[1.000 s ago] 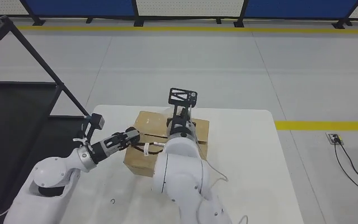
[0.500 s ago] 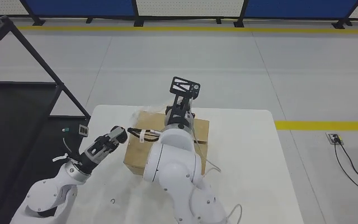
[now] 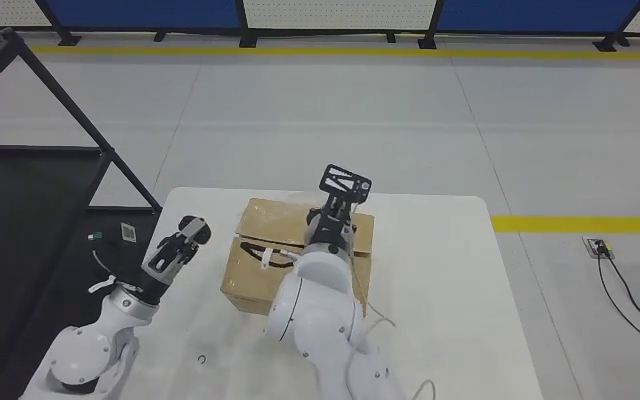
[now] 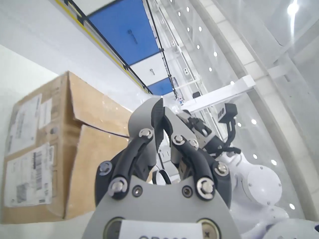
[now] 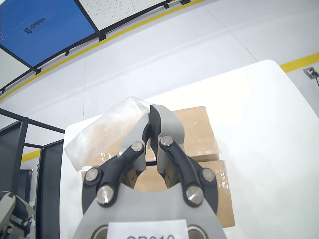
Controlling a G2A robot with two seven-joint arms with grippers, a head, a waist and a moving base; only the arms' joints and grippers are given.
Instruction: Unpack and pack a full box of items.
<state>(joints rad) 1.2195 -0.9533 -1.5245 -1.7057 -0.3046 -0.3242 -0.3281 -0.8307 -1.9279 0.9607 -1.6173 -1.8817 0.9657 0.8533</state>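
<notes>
A brown cardboard box (image 3: 290,250) with shipping labels sits on the white table (image 3: 440,300); its top flaps (image 5: 194,135) lie closed with a seam between them. My right gripper (image 5: 150,115) hangs above the box, shut on a strip of clear packing tape (image 5: 107,135) that trails off to one side. My left gripper (image 3: 186,235) is raised beside the box's left end, clear of it. In the left wrist view its fingertips (image 4: 157,108) meet with nothing between them, and the box's labelled side (image 4: 30,150) stands close by.
A black metal frame (image 3: 70,130) stands off the table's left edge. A small dark ring (image 3: 202,359) lies near the front of the table. A thin cable (image 3: 378,312) runs beside the box. The table's right half is bare.
My left gripper has pulled back from the box's top to the left and risen. The right arm has shifted slightly rightward above the box, tape still in its grip.
</notes>
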